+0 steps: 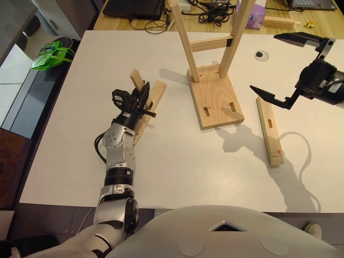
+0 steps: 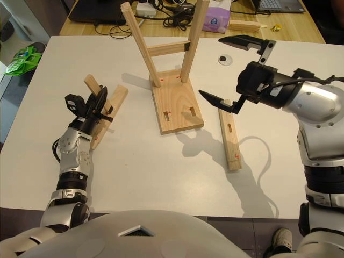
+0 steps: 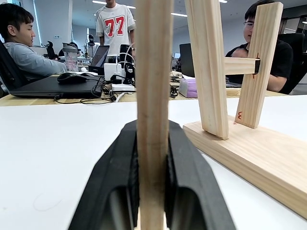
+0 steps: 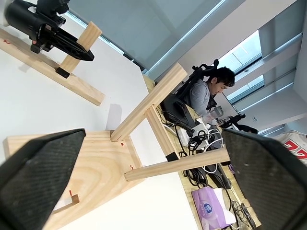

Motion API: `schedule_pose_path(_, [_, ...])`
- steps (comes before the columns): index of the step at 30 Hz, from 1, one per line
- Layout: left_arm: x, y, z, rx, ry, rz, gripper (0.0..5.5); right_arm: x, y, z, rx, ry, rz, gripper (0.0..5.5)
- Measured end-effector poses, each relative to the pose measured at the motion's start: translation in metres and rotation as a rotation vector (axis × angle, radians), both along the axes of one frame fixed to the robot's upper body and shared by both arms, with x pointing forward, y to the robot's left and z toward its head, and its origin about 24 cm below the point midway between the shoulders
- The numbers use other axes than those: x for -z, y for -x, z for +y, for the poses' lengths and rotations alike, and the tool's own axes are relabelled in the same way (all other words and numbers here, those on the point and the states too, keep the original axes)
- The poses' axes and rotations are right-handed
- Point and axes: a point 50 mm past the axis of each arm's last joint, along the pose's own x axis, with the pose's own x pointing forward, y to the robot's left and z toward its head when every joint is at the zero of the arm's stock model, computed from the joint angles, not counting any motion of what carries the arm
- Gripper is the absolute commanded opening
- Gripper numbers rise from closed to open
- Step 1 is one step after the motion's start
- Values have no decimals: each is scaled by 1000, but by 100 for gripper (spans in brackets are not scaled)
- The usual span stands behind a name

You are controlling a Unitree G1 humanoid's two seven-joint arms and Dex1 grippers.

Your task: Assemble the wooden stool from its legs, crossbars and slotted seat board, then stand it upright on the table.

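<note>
1. Left gripper (image 1: 141,98): clamped shut on short crossbar (image 1: 136,79), left of centre.
2. Same crossbar: standing off a leg (image 1: 157,92) lying flat on white table (image 1: 177,172).
3. Right gripper (image 2: 211,65): jaws spread wide, nothing held, raised at upper right.
4. Slotted seat board (image 1: 217,99): flat at centre, two near slots vacant.
5. Upright legs (image 1: 185,43): two, set in board's far end, linked by second crossbar (image 1: 209,44).
6. Loose leg (image 1: 269,131): flat, just right of board.

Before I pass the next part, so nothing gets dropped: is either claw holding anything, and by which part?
The left claw grips the leg assembly by its short crossbar; the right claw is open, empty.
</note>
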Motion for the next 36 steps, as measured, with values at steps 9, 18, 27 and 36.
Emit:
schedule_pose_path(9, [3,-2,9,-75,102,-3,41,-2,-1,2,-12,12,-2,540])
schedule_pose_path(18, [0,-3,21,-104,122,0,41,0,-2,4,-14,-2,-4,540])
schedule_pose_path(27, [2,-4,18,-119,150,13,41,0,-2,3,-11,4,-7,540])
schedule_pose_path(36, [-1,-8,8,-105,197,21,41,-1,-2,4,-15,3,-9,540])
